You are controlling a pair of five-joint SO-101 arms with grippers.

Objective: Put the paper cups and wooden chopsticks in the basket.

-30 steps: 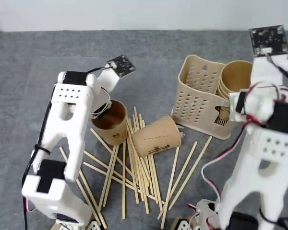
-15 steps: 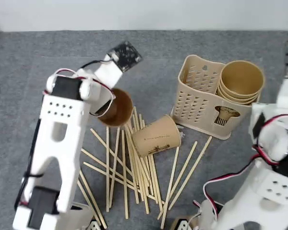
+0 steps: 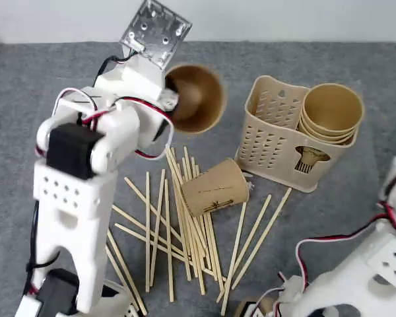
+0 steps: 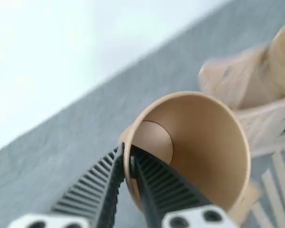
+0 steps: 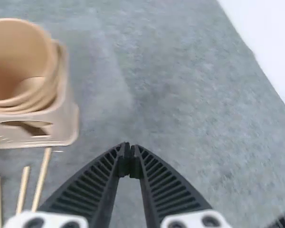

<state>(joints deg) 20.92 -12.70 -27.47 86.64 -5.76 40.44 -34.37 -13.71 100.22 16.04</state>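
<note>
The left arm (image 3: 76, 191) stands tall over the worktop (image 3: 303, 66), its wrist bent over at the top so that the left hand (image 3: 175, 100) points out sideways, well above the surface. That hand is pinching a paper cup (image 3: 197, 98) by its wall, one finger inside and one outside, the tips reaching just past the cup's rim. The cup is carried on its side in the air, with its open mouth turned back toward the hand. Beyond the cup and lower down stands the basket (image 3: 277, 142), with a stack of cups (image 3: 331, 112) nested in its far compartment. Below the left hand, the wooden chopsticks (image 3: 168, 231) lie scattered on the worktop, and a second cup (image 3: 214, 188) rests on its side on top of them, near the basket.

The right arm (image 3: 383, 264) is raised, on the far side of the basket from the left hand. The right hand (image 5: 129, 159) is pressed together, holding nothing, over bare grey cover; the basket and a few chopstick ends are off to one side of it.

The worktop is covered in grey felt-like cloth, and a pale wall (image 3: 251, 20) runs behind it.
</note>
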